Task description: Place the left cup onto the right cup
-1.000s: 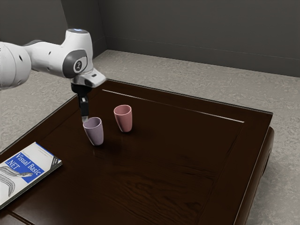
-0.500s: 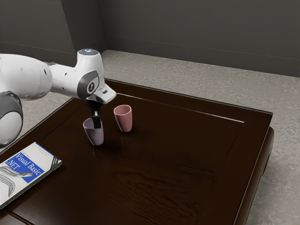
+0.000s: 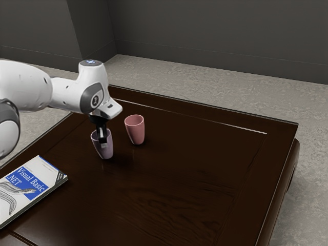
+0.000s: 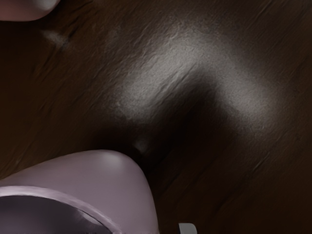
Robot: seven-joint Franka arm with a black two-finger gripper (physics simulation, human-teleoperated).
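On our bench [image 3: 195,169], a book [image 3: 31,187] lies nearer than the purple cup [image 3: 105,148], which stands upright with our pincer [image 3: 102,136] at its rim, grip impossible to tell, while the pink cup [image 3: 135,128] stands just beyond, apart.

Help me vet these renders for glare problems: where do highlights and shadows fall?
Exterior view: dim room, a soft sheen on the table near the front, faint shadows beside the purple cup and pink cup. Wrist view: a broad bright glare patch on the wood, with a dark shadow just beside the purple cup.
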